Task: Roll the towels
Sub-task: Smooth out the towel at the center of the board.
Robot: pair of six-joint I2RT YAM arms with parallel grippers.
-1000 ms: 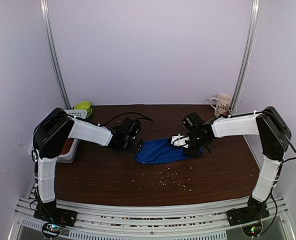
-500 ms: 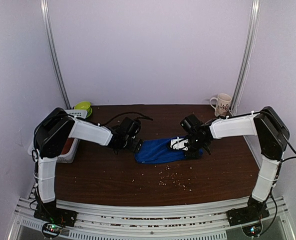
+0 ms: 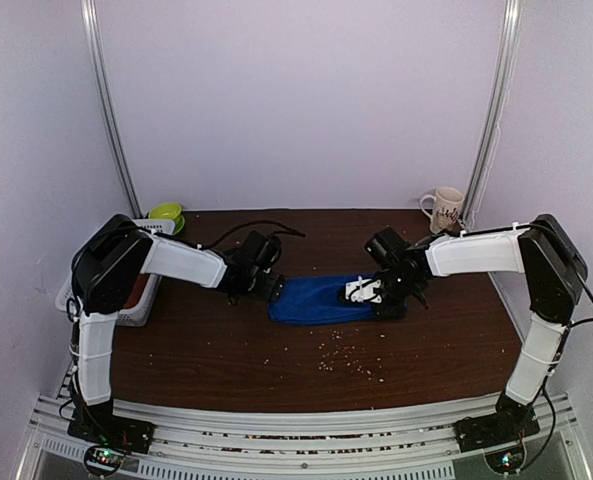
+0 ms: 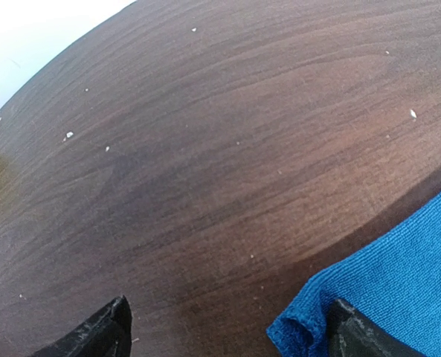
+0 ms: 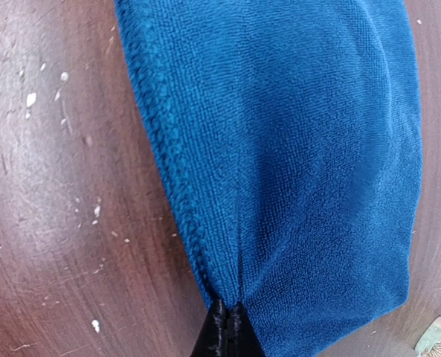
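Note:
The royal blue towel (image 3: 314,300) lies bunched in a long strip at the middle of the brown table (image 3: 216,350). My left gripper (image 3: 267,288) is open at the towel's left end. In the left wrist view (image 4: 227,338) its jaws stand wide apart, and the right fingertip (image 4: 354,336) rests on the towel's corner (image 4: 398,282). My right gripper (image 3: 373,296) is at the towel's right end. In the right wrist view (image 5: 227,331) it is shut on a pinched fold of the blue towel (image 5: 294,149). The mint-green towel is not clearly in view.
A white patterned mug (image 3: 444,208) stands at the back right corner. A green bowl (image 3: 165,213) and a white basket (image 3: 141,300) sit at the left edge. Pale crumbs (image 3: 348,362) are scattered in front of the towel.
The towel has kept nearly the same shape. My right gripper shifted slightly while holding the towel's right end. The left gripper barely moved.

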